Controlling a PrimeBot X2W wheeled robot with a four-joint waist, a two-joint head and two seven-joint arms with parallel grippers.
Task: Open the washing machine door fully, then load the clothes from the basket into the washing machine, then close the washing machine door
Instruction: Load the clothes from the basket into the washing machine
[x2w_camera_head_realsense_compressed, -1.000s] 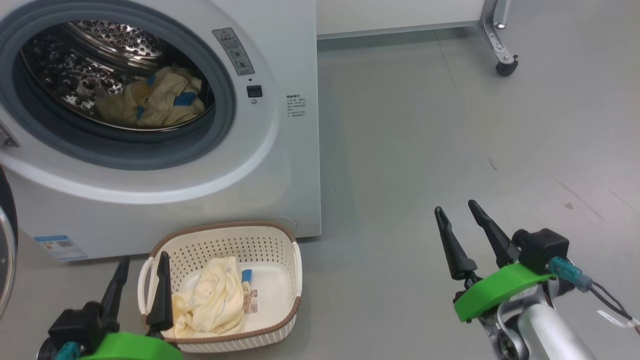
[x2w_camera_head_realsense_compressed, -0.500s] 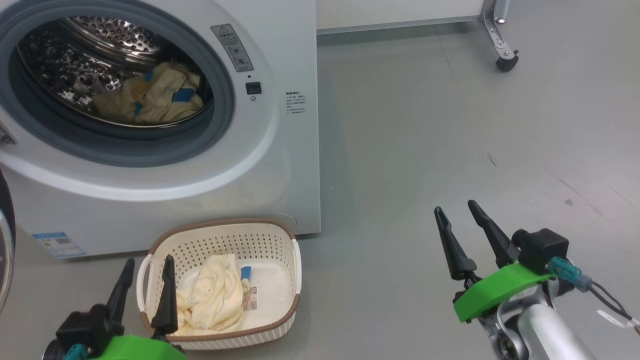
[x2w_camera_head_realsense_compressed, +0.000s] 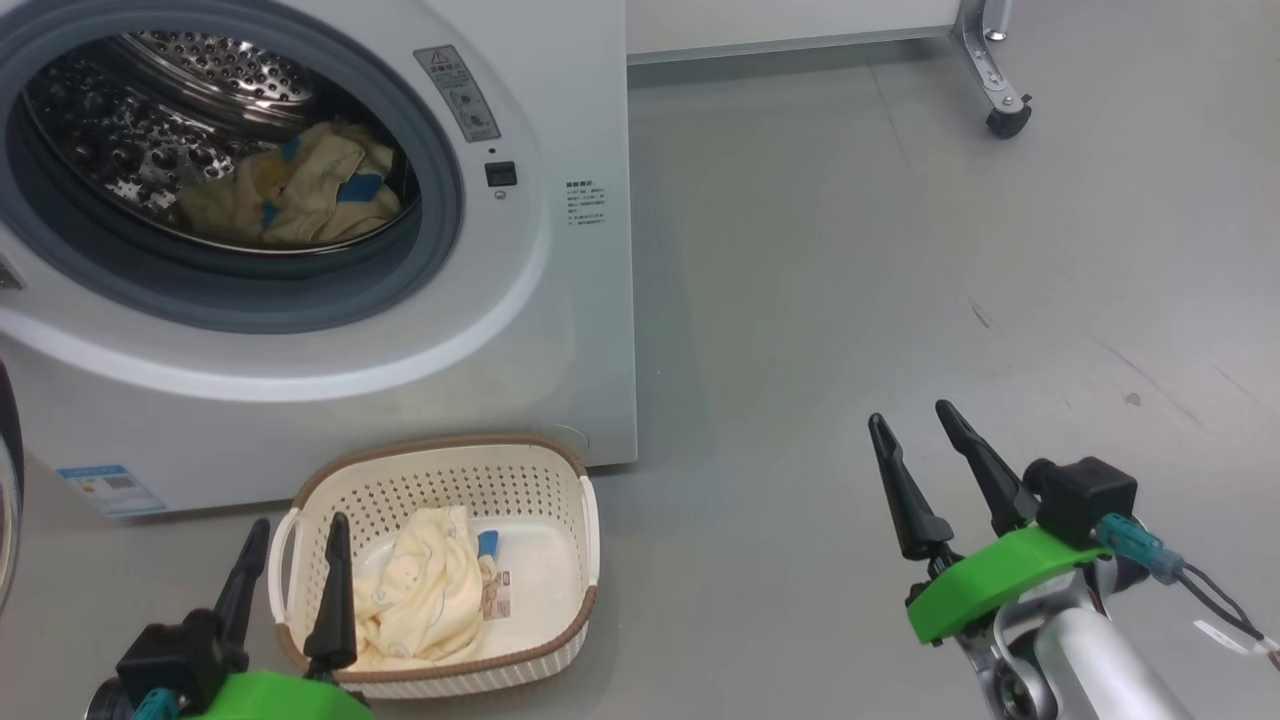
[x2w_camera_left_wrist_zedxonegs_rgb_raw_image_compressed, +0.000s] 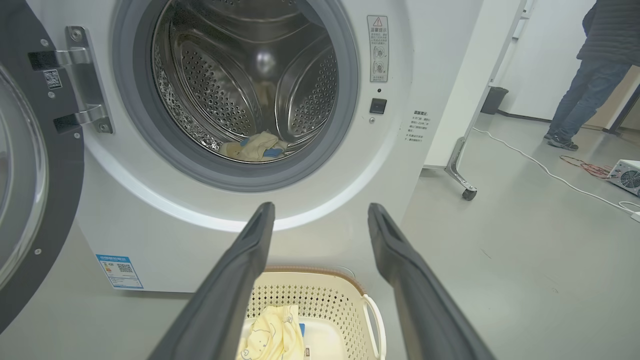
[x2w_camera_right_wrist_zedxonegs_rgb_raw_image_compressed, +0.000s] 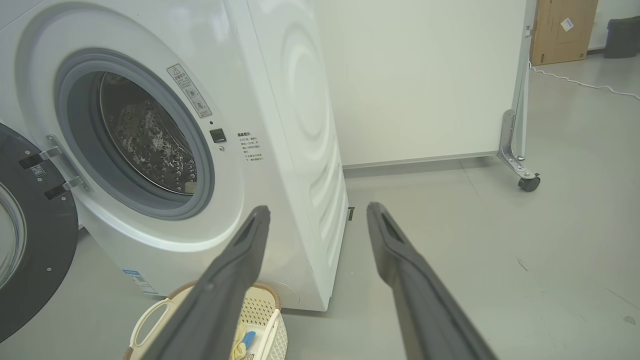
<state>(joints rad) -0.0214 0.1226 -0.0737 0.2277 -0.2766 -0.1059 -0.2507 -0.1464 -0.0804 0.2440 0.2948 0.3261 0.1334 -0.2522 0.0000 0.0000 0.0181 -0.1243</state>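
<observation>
While the door (x2w_camera_left_wrist_zedxonegs_rgb_raw_image_compressed: 67, 200) hangs wide open at the far left, loading is the step in hand. The left gripper (x2w_camera_head_realsense_compressed: 298, 524), fingers spread and empty, hovers over the left edge of the basket (x2w_camera_head_realsense_compressed: 440, 446) — one yellow garment (x2w_camera_head_realsense_compressed: 420, 590) lies inside, a second garment (x2w_camera_head_realsense_compressed: 300, 195) already in the drum (x2w_camera_head_realsense_compressed: 150, 130) of the washing machine (x2w_camera_head_realsense_compressed: 560, 330). Next, I judge, it must dip onto the cloth and pinch. The right gripper (x2w_camera_head_realsense_compressed: 912, 412), also spread and empty, waits well apart.
</observation>
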